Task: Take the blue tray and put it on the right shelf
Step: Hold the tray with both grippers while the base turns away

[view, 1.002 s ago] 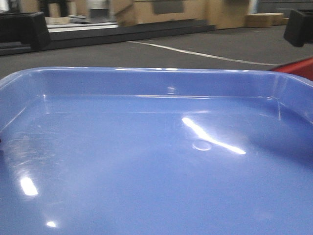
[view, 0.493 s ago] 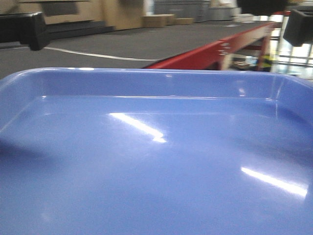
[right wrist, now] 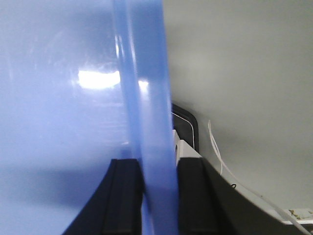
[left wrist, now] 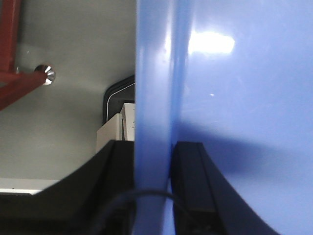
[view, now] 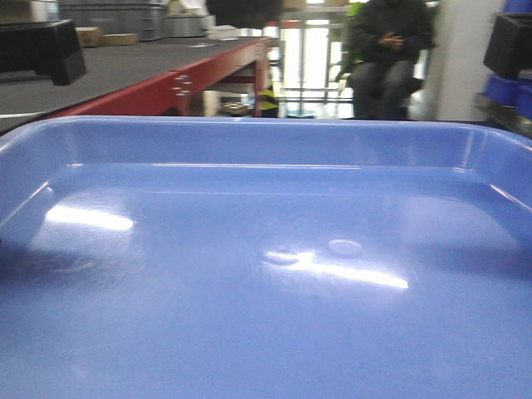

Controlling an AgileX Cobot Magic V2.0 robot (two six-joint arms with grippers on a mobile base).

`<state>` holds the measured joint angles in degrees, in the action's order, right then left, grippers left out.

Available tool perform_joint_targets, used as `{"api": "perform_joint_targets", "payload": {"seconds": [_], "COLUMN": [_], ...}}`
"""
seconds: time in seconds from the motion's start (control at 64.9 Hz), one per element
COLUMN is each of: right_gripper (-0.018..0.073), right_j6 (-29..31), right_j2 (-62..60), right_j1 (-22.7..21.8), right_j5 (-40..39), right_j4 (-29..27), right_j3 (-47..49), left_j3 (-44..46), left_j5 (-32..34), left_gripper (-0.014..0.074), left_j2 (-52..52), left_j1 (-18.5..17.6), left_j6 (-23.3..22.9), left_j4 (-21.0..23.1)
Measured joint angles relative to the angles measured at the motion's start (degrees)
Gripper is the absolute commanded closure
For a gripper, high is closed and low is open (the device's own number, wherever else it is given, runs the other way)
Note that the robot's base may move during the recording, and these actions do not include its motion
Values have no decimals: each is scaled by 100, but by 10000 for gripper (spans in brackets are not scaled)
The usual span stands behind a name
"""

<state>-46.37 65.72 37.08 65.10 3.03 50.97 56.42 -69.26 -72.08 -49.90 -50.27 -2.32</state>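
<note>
The blue tray [view: 266,274] fills the lower front view, held level above the floor. My left gripper [left wrist: 152,152] is shut on the tray's left rim [left wrist: 154,98], one finger outside and one inside the wall. My right gripper [right wrist: 157,169] is shut on the tray's right rim [right wrist: 144,88] in the same way. The right shelf with its steel rail is partly in view with dark-blue bins [view: 509,90] at the far right edge.
A red-framed workbench [view: 179,83] with a dark top runs back on the left. A seated person in dark clothes [view: 389,50] is straight ahead by a bright doorway. A red frame leg with a metal foot [left wrist: 29,81] stands on the grey floor below the left gripper.
The background has swept leftward: the view has turned right from the workbench's dark top and cardboard boxes to its red frame, the person and blue bins. The tray stays fixed in both grippers.
</note>
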Motion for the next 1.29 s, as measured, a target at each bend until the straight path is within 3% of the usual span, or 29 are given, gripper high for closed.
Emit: {"api": "perform_joint_targets", "payload": {"seconds": [1.295], "right_gripper": [295], "right_j6": [0], "right_j2": [0], "right_j1": [0], "right_j5": [12], "right_j4": [0], "right_j3": [0], "left_j3": [0], "left_j5": [-13], "left_gripper": [524], "left_j2": [0], "left_j1": [0], "left_j6": [0], "left_j4": [21]}}
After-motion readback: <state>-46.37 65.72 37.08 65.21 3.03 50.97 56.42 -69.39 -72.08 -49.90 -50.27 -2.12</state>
